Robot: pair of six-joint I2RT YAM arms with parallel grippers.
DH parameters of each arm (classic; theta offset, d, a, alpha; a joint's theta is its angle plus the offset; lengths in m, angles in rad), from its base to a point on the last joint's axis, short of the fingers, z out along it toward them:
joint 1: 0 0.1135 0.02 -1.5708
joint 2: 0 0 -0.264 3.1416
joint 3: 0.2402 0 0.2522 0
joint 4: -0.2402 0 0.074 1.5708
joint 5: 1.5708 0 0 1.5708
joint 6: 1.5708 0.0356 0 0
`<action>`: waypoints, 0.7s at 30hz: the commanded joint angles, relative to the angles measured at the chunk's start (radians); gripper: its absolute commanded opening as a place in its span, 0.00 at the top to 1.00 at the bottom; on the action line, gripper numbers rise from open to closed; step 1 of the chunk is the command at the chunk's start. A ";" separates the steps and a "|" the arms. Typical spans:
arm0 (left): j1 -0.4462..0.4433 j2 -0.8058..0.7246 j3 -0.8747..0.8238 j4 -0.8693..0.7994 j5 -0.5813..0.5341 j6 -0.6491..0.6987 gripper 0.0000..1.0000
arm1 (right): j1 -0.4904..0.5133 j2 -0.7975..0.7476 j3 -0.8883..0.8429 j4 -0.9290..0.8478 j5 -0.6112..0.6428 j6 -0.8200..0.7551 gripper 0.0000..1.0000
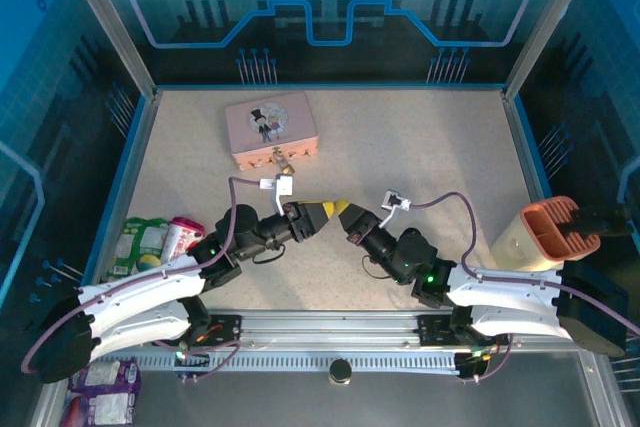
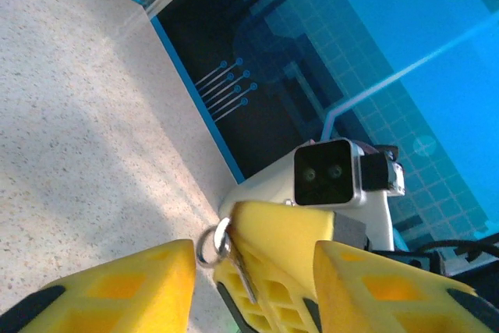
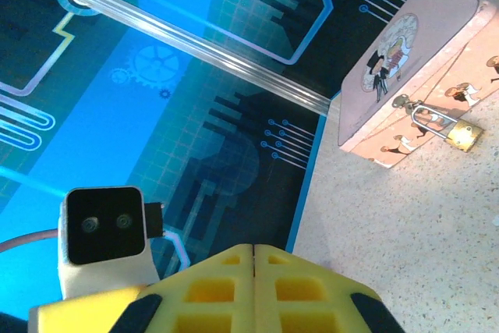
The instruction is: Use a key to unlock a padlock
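Observation:
The brass padlock [image 1: 284,161] hangs by its silver shackle on the front of the pink tin [image 1: 270,127] at the back of the table. It also shows in the right wrist view as the padlock [image 3: 465,136] on the tin [image 3: 421,68]. My right gripper [image 1: 345,211] is shut on the key [image 2: 243,274], whose ring [image 2: 209,243] sticks out beside its yellow fingertips [image 2: 281,228]. My left gripper [image 1: 322,212] meets it tip to tip. In the left wrist view the left gripper [image 2: 256,249] has its jaws apart on either side of the right fingertips and the key. In the right wrist view the right gripper [image 3: 253,251] shows its jaws pressed together, with the key hidden.
Snack packets [image 1: 145,242] and a red-and-white can [image 1: 184,235] lie at the table's left edge. A beige and orange object [image 1: 545,235] sits at the right edge. Blue-rimmed walls [image 1: 135,162] enclose the table.

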 commanded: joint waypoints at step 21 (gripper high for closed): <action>0.022 0.041 0.052 0.016 0.094 -0.014 0.83 | 0.018 0.013 0.014 0.092 -0.077 -0.044 1.00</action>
